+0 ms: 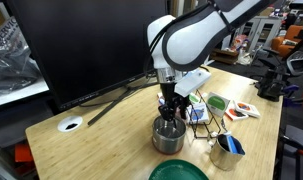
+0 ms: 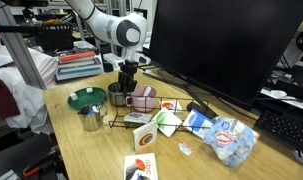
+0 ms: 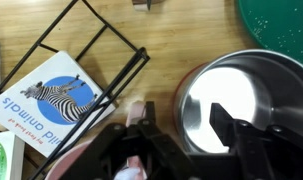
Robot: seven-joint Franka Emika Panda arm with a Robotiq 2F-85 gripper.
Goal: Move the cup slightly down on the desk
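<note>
The fingers [image 3: 236, 135] are spread open right now, not clamped on anything, and they hang straight down over the silver cup [image 3: 253, 88]. In the wrist view one finger is down inside the cup's mouth and the other is outside its wall, so the rim runs between them. Can't tell if either one actually touches the metal.

The cup stands upright on the worktop [image 1: 101, 140], directly under the fingers in both exterior views. The pink cup [image 2: 144, 97] is just beside the outer finger. A green plate [image 2: 88, 98] sits near the silver cup on the inner finger's side. The wire rack [image 1: 201, 122] is just past the outer finger, with a zebra card [image 3: 59, 100] lying inside it. A smaller steel cup [image 1: 229, 150] stands further off from the fingers.
</note>
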